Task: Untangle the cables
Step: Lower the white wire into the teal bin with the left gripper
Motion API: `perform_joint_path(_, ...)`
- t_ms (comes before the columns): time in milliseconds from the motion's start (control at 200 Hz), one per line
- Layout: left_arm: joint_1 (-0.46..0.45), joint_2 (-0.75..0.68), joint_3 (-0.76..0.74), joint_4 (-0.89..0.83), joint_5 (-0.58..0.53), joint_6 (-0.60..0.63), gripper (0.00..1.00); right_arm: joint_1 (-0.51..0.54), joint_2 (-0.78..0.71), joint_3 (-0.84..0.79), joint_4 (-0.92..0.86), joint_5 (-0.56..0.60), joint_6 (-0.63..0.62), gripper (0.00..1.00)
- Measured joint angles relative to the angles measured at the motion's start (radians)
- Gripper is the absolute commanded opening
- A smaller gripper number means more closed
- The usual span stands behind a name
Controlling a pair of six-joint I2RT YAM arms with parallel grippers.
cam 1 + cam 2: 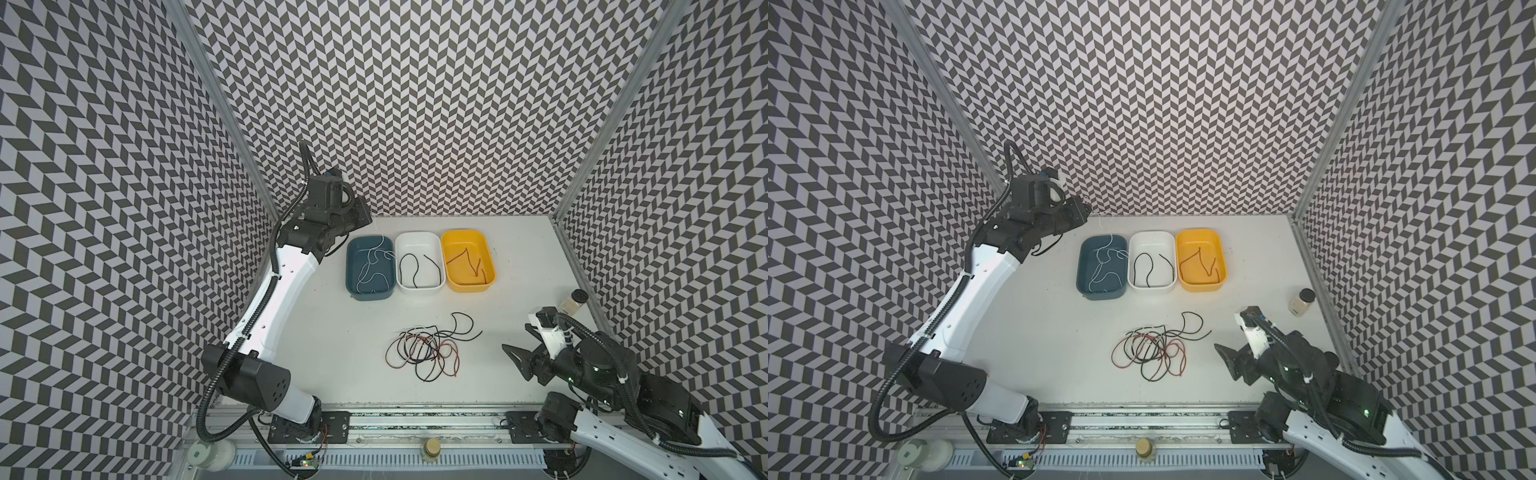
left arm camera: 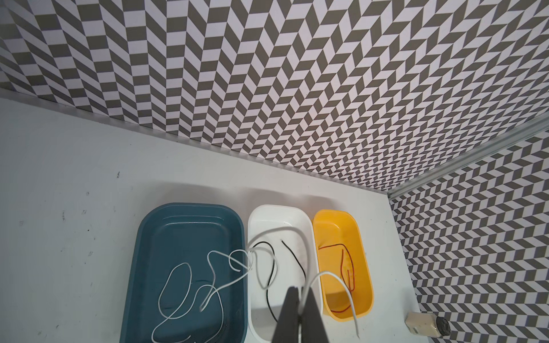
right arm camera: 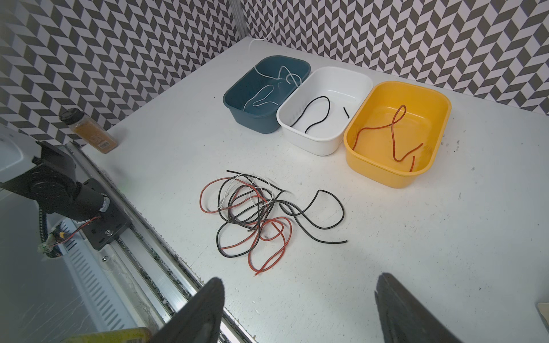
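My left pincer (image 2: 300,292) pinched a limp white cable (image 2: 329,272); my right pincer (image 3: 300,279) gaped wide. I judged the light tangle (image 3: 255,213) best taken by its free black end (image 3: 344,242).

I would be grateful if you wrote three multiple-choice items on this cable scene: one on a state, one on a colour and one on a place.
1. The left gripper is:
A open and empty
B shut on a white cable
C shut on a black cable

2. The cable in the white tray is:
A black
B white
C red

3. The tangled pile lies:
A in the white tray
B on the table
C in the left gripper

Key:
1 B: in the left wrist view the jaws are closed with a white strand pinched between them.
2 A: a dark loop shows against the tray's pale floor.
3 B: in both top views the pile rests on the table, apart from the white tray.
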Motion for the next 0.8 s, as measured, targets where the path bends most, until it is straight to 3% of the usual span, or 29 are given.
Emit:
perform_joint_path(386, 0.009, 0.001, -0.122, -0.004, -0.045, 0.001, 0.0, 0.0, -0.01, -0.008, 0.0, 0.001, -0.001, 0.8)
perform_joint_path(641, 0.028, -0.025, -0.046, -0.024, -0.053, 0.015, 0.0, 0.0, -0.011, -0.013, 0.002, 0.001, -0.003, 0.8)
perform_joint_path(796, 0.029, -0.071, -0.115, -0.002, -0.053, 0.023, 0.0, 0.0, -0.014, -0.013, 0.006, 0.001, -0.003, 0.8)
